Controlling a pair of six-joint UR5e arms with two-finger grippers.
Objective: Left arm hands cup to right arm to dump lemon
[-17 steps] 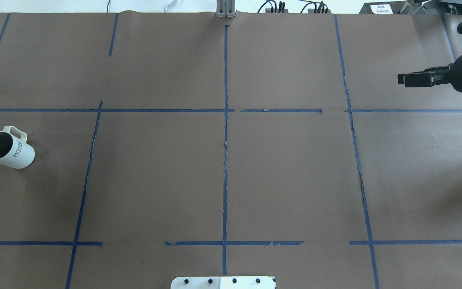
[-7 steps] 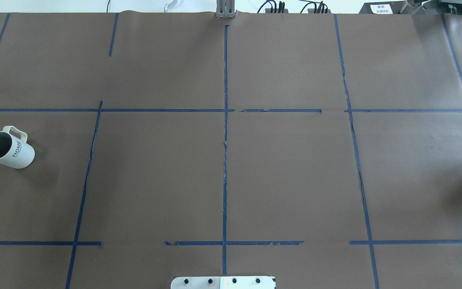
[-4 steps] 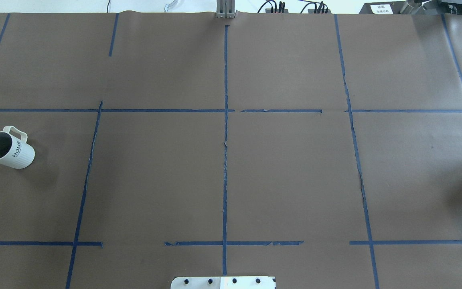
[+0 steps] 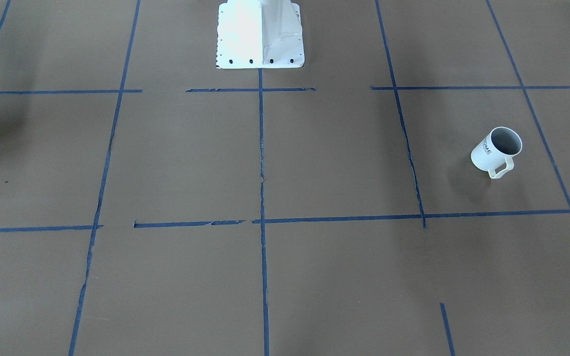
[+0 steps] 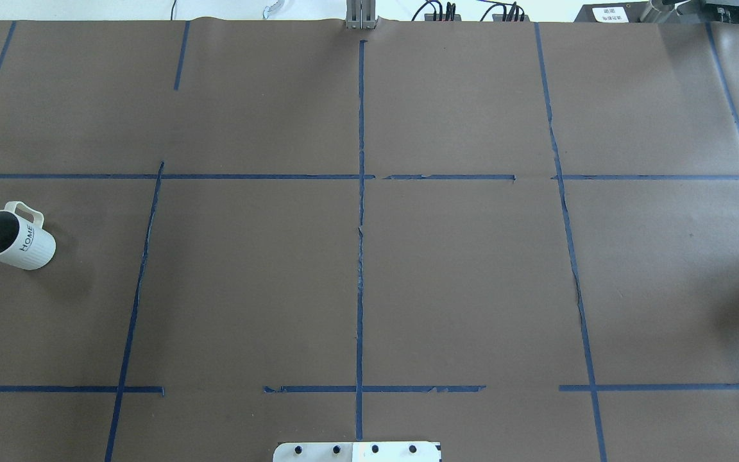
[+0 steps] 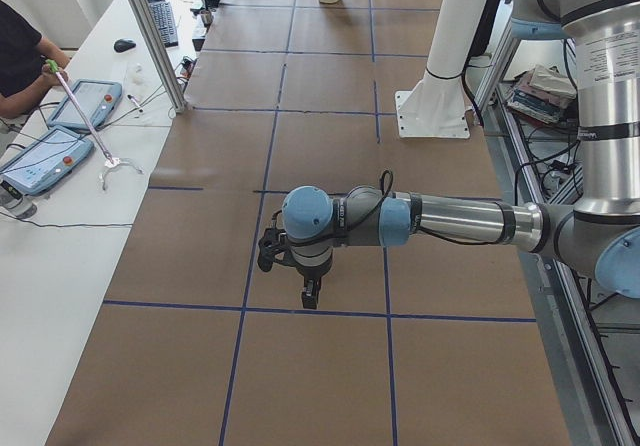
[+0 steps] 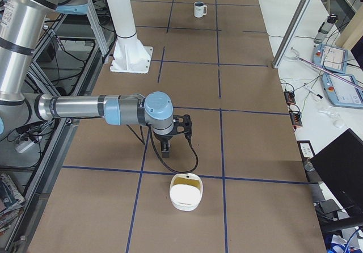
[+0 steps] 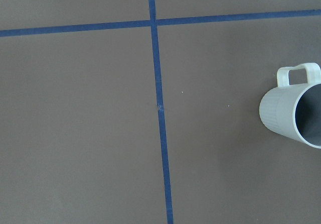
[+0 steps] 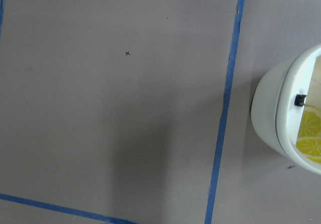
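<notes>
Cup (image 5: 13, 239) stands upright on the brown table (image 5: 459, 276) at the robot's left end. It sits inside a square of blue tape (image 5: 360, 256), with its handle turned away from the white base (image 4: 260, 34) and its grey inside showing. Nothing grips it. The left arm (image 6: 450, 221) reaches out high over that end, and its pincer (image 6: 311, 294) points down above the paper. The left wrist view has the cup at its right edge, off to one side. From the side view alone I cannot tell whether this pincer is spread or pressed together. The right arm (image 7: 85, 106) stretches over the opposite end, well apart from the cup. Its pincer (image 7: 165, 146) also points down, near a white bowl (image 7: 184, 197) that sits just past a tape line. Its state cannot be told either. Yellow lemon slices (image 9: 308, 133) lie inside the bowl.
</notes>
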